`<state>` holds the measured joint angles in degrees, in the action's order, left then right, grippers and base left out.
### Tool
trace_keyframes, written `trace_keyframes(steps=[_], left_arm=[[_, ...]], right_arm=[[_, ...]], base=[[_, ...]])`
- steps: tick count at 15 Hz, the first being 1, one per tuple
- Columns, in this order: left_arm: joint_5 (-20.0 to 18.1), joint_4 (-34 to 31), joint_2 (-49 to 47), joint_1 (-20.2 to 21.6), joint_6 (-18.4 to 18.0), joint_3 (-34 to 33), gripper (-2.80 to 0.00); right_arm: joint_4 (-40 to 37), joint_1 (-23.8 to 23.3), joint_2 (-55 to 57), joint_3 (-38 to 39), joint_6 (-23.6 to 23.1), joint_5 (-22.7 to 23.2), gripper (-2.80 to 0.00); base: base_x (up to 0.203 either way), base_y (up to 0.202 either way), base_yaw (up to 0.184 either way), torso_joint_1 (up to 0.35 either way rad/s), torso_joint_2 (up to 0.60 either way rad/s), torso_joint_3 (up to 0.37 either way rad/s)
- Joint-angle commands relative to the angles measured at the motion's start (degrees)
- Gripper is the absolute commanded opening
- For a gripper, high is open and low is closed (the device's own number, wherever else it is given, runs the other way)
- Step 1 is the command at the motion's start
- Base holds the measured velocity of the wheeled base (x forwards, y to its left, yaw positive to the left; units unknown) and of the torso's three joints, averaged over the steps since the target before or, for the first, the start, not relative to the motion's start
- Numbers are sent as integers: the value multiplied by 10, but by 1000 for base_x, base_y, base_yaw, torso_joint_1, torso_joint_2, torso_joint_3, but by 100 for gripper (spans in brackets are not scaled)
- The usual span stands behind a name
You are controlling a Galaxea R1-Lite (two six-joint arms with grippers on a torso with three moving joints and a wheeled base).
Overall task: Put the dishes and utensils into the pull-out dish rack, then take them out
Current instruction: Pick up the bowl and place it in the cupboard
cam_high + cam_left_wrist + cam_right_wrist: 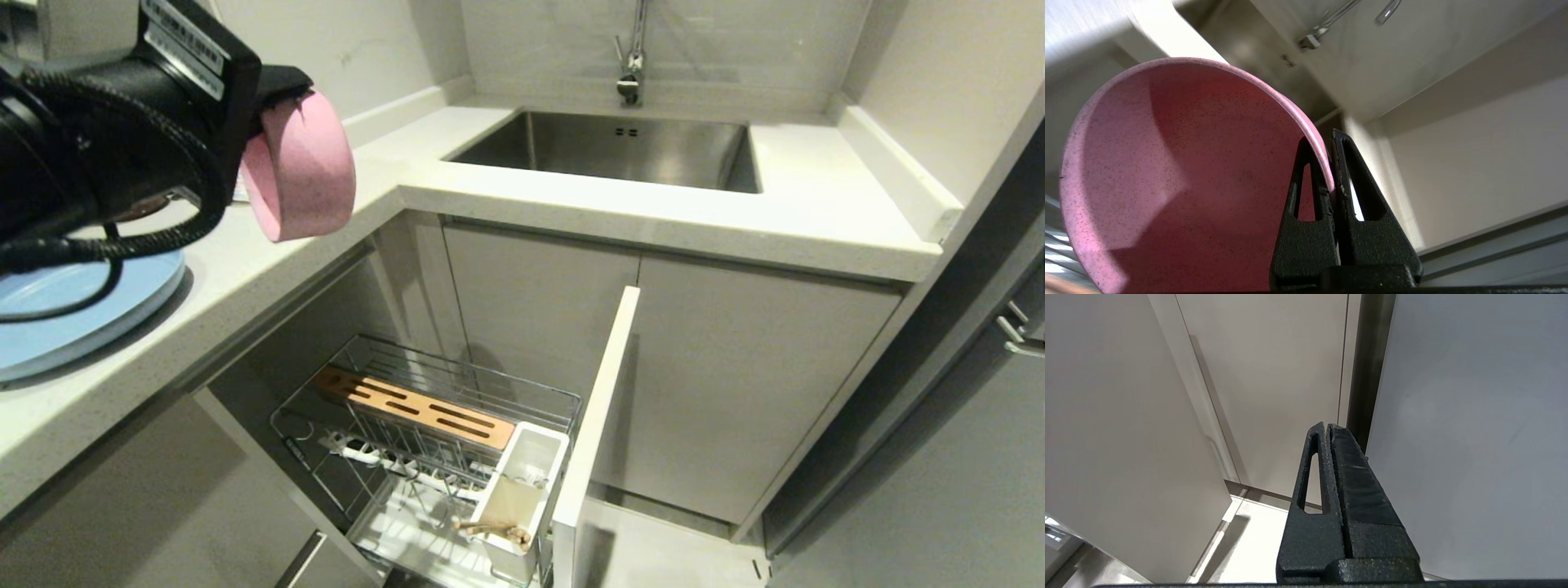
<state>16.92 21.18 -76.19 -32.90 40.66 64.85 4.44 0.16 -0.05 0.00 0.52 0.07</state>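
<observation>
Above the counter edge, left gripper point(1329, 163) pinches pink bowl point(300, 170) rim (wrist label unreadable), bowl tipped; right gripper point(1327, 433) closed, empty.

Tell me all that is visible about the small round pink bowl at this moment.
The small round matte pink bowl has a speckled surface, a flat base and a thin rim, and looks empty. It is tilted on its side in the air, above the white countertop edge and higher than the pull-out chrome wire dish rack. The left gripper is shut on its rim, one finger inside and one outside. Nothing else touches it.
</observation>
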Motion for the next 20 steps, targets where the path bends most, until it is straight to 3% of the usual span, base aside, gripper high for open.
trace_keyframes(steps=[1,6,8,10,15,20], left_arm=[[0,156,-44,-1,94,-89,-280],[7,280,-154,-2,143,-149,-280],[18,299,-199,-2,190,-154,-280],[24,304,-224,-2,210,-156,-280],[24,335,-287,-1,238,-161,-280],[24,395,-350,5,241,-171,-280]], right_arm=[[0,0,0,15,0,0,-280],[0,0,0,15,0,0,-280],[0,0,0,15,0,0,-280],[0,0,0,15,0,0,-280],[0,0,0,15,0,0,-280],[0,0,0,15,0,0,-280]], base=[[0,0,0,0,0,0],[0,0,0,0,0,0],[0,0,0,0,0,0],[0,0,0,0,0,0],[0,0,0,0,0,0],[0,0,0,0,0,0]])
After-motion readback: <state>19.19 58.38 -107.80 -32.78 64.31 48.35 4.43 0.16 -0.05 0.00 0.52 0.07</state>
